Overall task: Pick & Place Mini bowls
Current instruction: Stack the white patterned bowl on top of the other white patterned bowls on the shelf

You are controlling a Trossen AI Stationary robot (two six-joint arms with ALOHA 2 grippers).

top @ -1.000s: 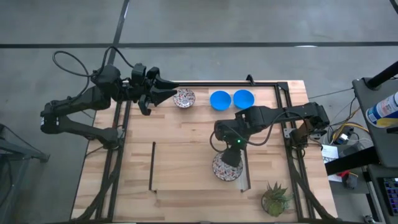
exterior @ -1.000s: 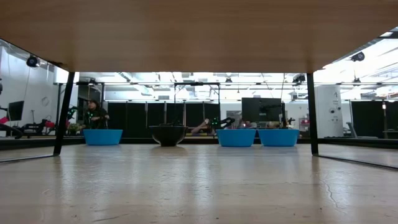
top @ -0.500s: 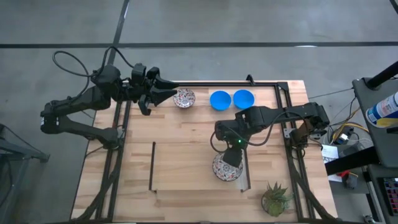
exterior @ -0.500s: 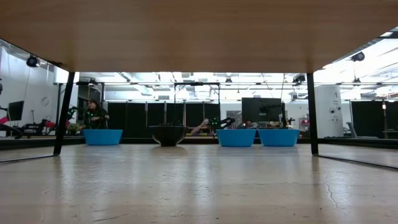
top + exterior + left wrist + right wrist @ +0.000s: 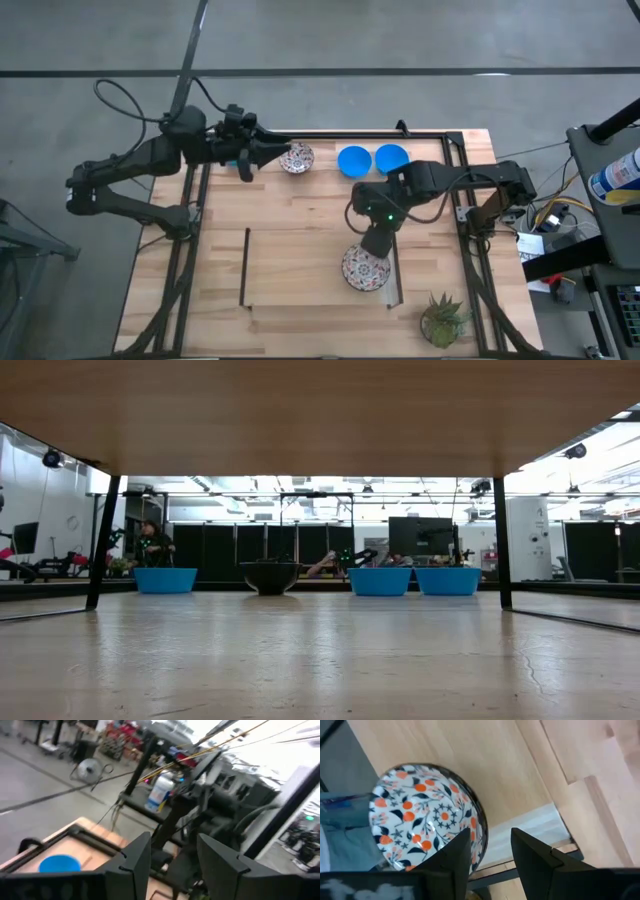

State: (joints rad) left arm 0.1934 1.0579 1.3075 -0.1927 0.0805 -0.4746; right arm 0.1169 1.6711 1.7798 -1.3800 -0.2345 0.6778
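A floral mini bowl [image 5: 365,268] sits upright on a raised wooden shelf near the table's front; it fills the right wrist view [image 5: 422,827]. My right gripper [image 5: 373,247] is open just above its far rim, one finger [image 5: 456,851] over the rim. A second floral bowl [image 5: 297,158] and two blue bowls [image 5: 353,160] [image 5: 391,157] stand in a row along the far edge. My left gripper [image 5: 279,155] is open, level, its tips high above the table. The low view shows a third blue bowl [image 5: 165,580].
A small green plant [image 5: 443,318] stands at the near right corner. A black frame [image 5: 330,134] runs along the far and side edges. A black strip [image 5: 246,265] and a metal strip [image 5: 398,275] lie on the wood. Bare wood lies at the middle.
My right gripper has risen and drawn toward the far edge, off the near floral bowl, which stays in place. My left gripper has moved toward the table's right, closer to the far floral bowl, and has rolled about its axis.
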